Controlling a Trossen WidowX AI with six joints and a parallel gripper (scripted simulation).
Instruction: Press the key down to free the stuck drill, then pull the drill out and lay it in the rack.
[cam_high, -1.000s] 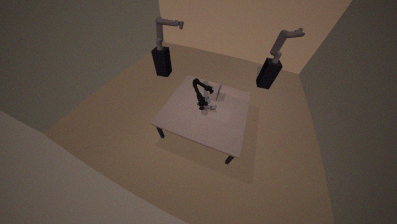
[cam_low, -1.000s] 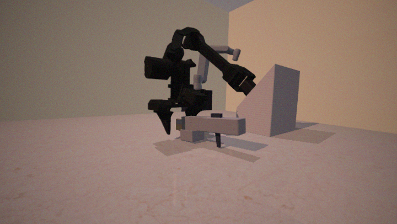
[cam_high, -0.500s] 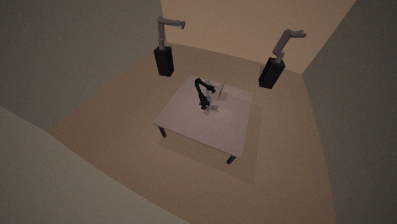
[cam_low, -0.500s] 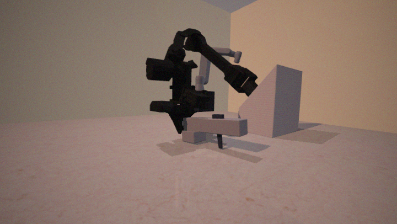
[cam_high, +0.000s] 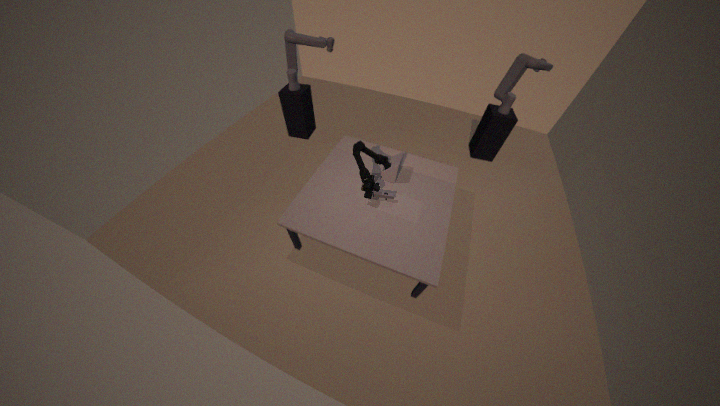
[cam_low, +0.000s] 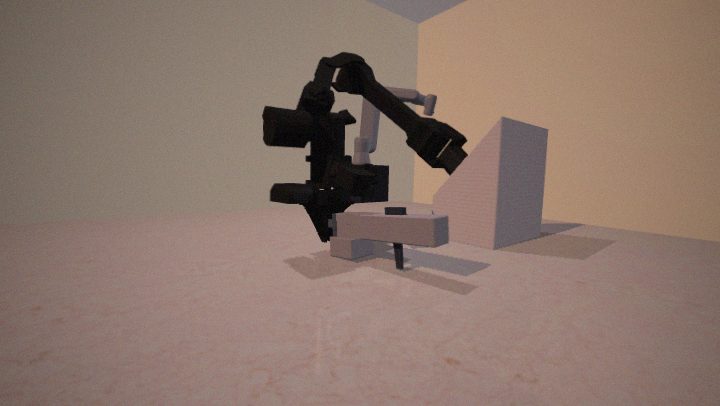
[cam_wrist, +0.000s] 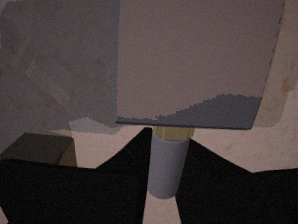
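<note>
Black fingers are closed on the drill (cam_wrist: 169, 167); your gripper (cam_high: 369, 195) (cam_low: 326, 238) (cam_wrist: 158, 135) has it pinched from both sides, pointing down toward the table (cam_high: 352, 226) (cam_low: 201, 312). What you have is the drill's smooth grey end, sticking out of the pale block (cam_high: 385, 194) (cam_low: 390, 227) (cam_wrist: 192, 60). A yellowish collar shows between the grey part and the block's end face, so the drill sits at the block's mouth; how much of it lies inside is hidden from you.

The block also holds the dark key (cam_low: 395, 210). You can see its head standing a little proud of the top, and its narrow end poking out below, above the table. A small pale foot (cam_low: 350, 248) is under the block's end nearest your gripper.

Beyond the block, you have a tall, slope-topped stand (cam_low: 496, 186) upright on the table. At the lower left of the wrist view there's a brown box (cam_wrist: 37, 147), partly covered by a finger. You can't tell from these views which piece is the rack; the drill isn't lying in one.
</note>
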